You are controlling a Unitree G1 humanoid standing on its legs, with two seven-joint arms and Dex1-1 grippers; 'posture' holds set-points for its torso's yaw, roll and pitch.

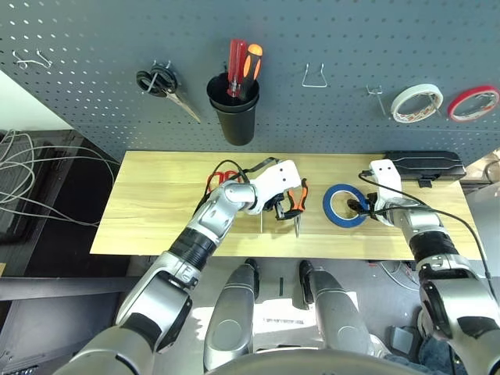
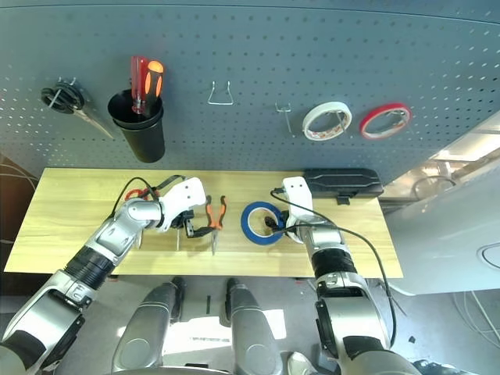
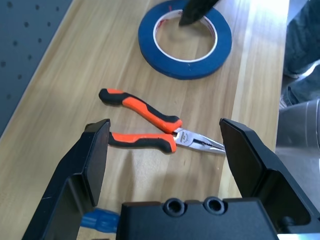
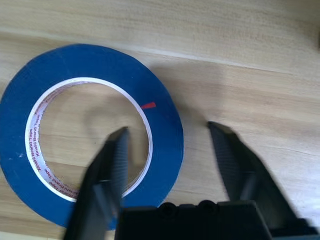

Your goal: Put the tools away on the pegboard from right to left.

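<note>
The blue tape roll [image 4: 90, 135] lies flat on the wooden table [image 1: 156, 203], at the right end of the row of tools, and the right gripper [image 4: 167, 150] is down over it with one finger inside the hole and the other outside the rim, so the band sits between the two; the fingers are apart and not yet pinching it. The left gripper [image 3: 165, 150] hovers with its fingers spread wide just above the orange-and-black pliers [image 3: 150, 125], which lie beside the tape toward the middle of the table, touching nothing that I can see. Behind them the pegboard [image 1: 328, 39] has an empty hook [image 1: 376, 95] just left of the white tape roll [image 1: 416, 102]. The risk I see is in the pinch: the roll is thin and flat, so the fingers could slide off its rim or push it across the smooth wood instead of lifting it. If it comes up hanging crooked, threading its hole over that small hook looks fiddly, and the left arm stands close enough to crowd the lift
</note>
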